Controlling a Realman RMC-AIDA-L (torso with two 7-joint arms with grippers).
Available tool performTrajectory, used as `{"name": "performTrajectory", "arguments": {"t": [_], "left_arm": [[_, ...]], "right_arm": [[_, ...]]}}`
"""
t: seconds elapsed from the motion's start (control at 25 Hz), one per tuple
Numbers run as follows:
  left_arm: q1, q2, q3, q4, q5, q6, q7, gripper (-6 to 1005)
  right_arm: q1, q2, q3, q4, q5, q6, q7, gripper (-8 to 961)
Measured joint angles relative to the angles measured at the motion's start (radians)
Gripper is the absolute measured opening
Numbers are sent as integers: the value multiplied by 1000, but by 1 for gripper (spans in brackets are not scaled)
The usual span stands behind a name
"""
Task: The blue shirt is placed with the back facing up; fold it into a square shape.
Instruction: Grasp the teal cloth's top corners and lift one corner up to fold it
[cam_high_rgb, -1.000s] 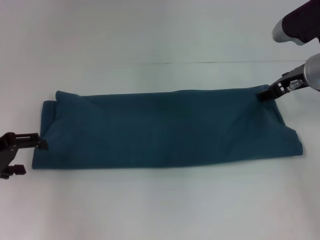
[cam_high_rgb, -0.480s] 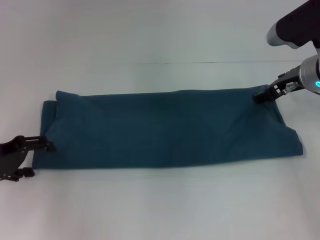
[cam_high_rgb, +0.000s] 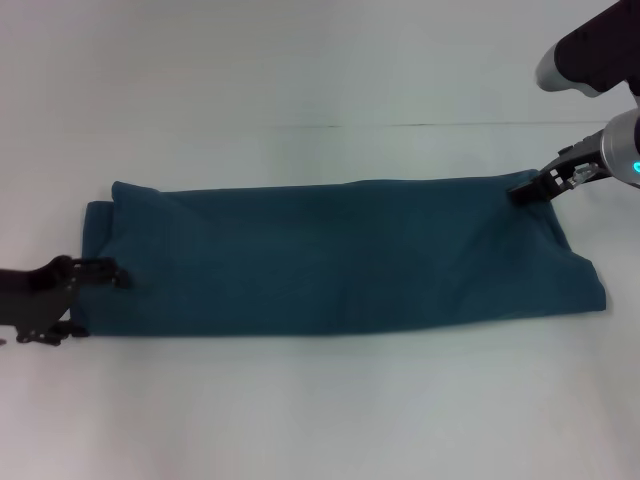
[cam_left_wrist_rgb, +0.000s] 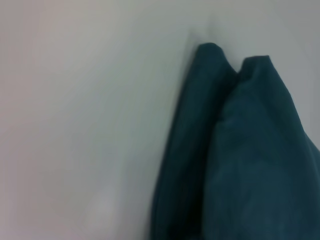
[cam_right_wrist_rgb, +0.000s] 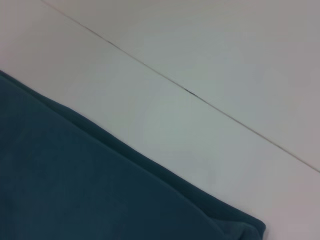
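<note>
The blue shirt lies folded into a long flat band across the white table, plain side up. My left gripper is open at the band's near left corner, one finger over the cloth and the other just off its near edge. My right gripper sits at the band's far right corner, its dark tip open over the edge of the cloth, which still lies flat. The left wrist view shows the layered left end of the shirt. The right wrist view shows the shirt's far edge and corner.
A thin seam runs across the table behind the shirt, and it also shows in the right wrist view. White table surface surrounds the shirt on all sides.
My left gripper has moved right and slightly down, from beside the shirt's left edge onto its near left corner. My right gripper shifted only slightly at the far right corner.
</note>
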Motion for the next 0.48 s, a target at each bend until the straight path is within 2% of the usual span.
{"name": "performTrajectory", "arguments": {"t": [0.2,0.36,0.48], "left_arm": [[-24,10,56,-24,15,-2,36,925],[-27,8,83,-24,18,-42,78,920],[-31,7,124,-25,25,-67,87,756]], "right_arm": [[-10,0,1,-16,0,-5,0,894],[-23,0,-1,-43,0,-11,4,891],[-33,1,-3,-66,0,-23,12,888]]}}
